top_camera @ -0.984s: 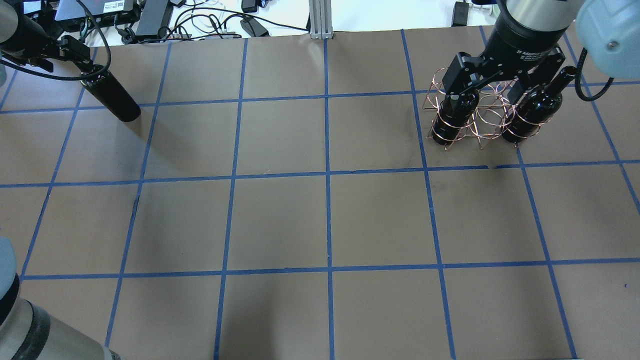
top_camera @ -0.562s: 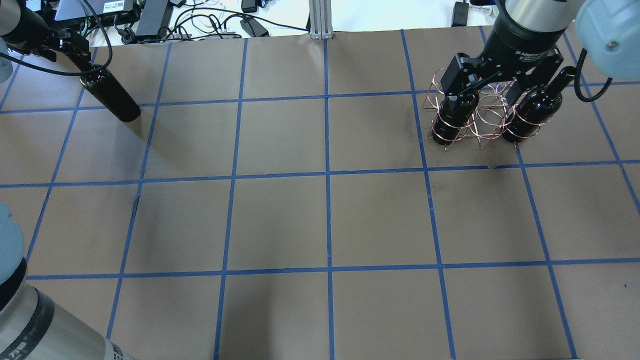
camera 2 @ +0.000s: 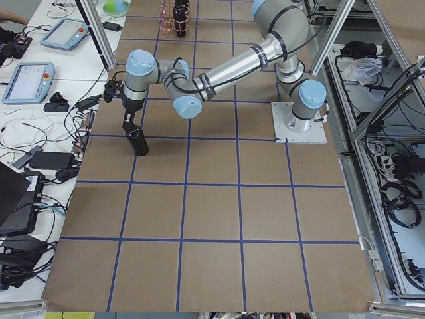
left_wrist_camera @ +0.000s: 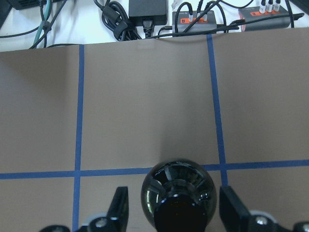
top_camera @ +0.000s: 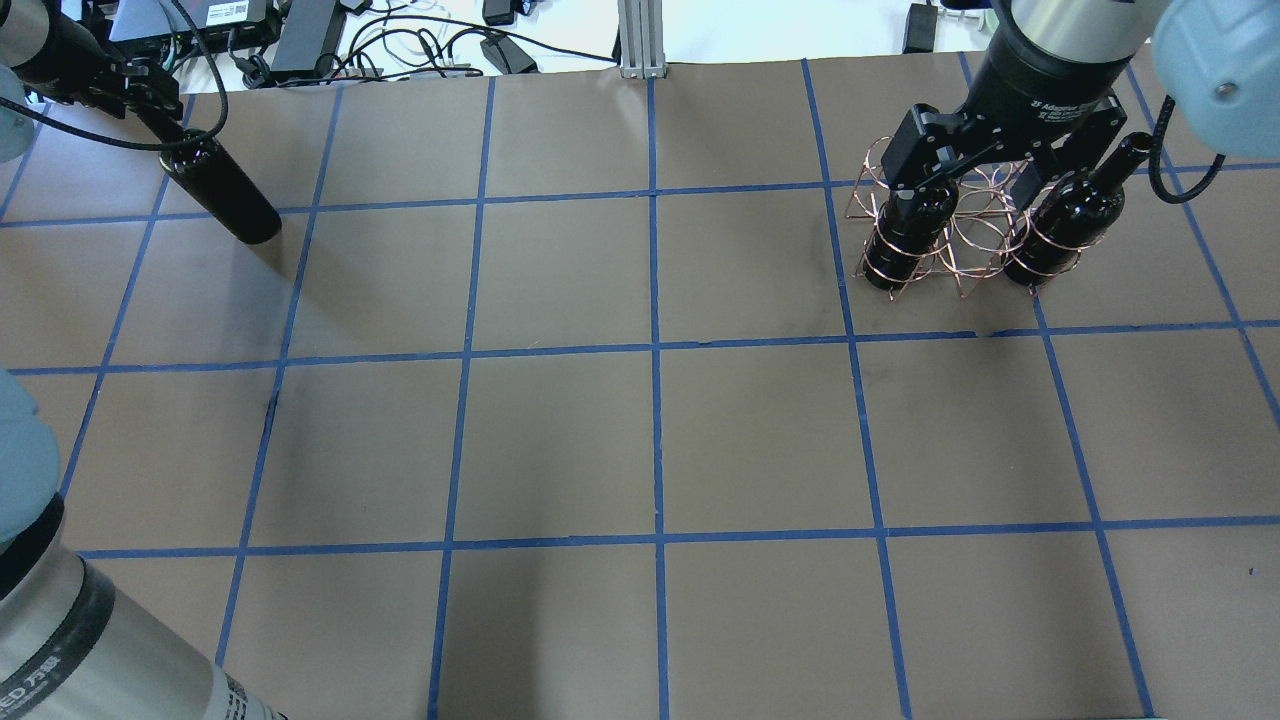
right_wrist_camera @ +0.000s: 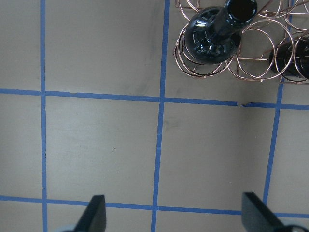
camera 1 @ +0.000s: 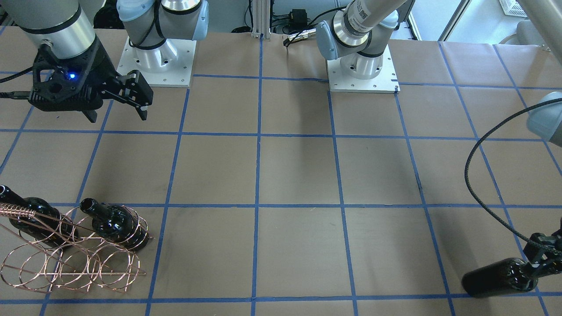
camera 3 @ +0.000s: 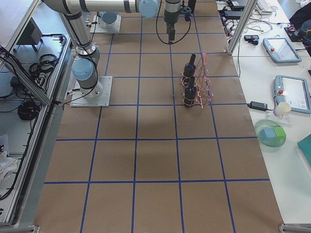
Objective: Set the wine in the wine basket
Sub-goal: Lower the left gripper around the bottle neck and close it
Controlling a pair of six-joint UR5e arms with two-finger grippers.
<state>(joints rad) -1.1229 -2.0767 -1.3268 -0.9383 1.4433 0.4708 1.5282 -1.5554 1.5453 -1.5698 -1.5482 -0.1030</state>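
One wine bottle (top_camera: 222,196), dark and glossy, stands on the table at the far left; it also shows in the front view (camera 1: 496,277). My left gripper (top_camera: 160,120) is open with its fingers (left_wrist_camera: 119,209) either side of the bottle's neck (left_wrist_camera: 179,203), gaps showing on both sides. The copper wire wine basket (top_camera: 968,232) stands at the far right with two bottles in it (top_camera: 905,235) (top_camera: 1062,228). My right gripper (top_camera: 990,165) is open and empty, held high over bare table in front of the basket (camera 1: 70,263). Its wrist view shows one basket bottle (right_wrist_camera: 212,34) from above and part of the other.
Brown paper with a blue tape grid covers the table (top_camera: 650,440). Cables and power bricks (top_camera: 300,40) lie beyond the far edge. A metal post (top_camera: 636,40) stands at the far middle. The arm bases (camera 1: 360,66) sit on the robot's side.
My left gripper and arm have shifted slightly toward the far left; the bottle under it has not moved. The right gripper stays open in front of the basket, almost unmoved.
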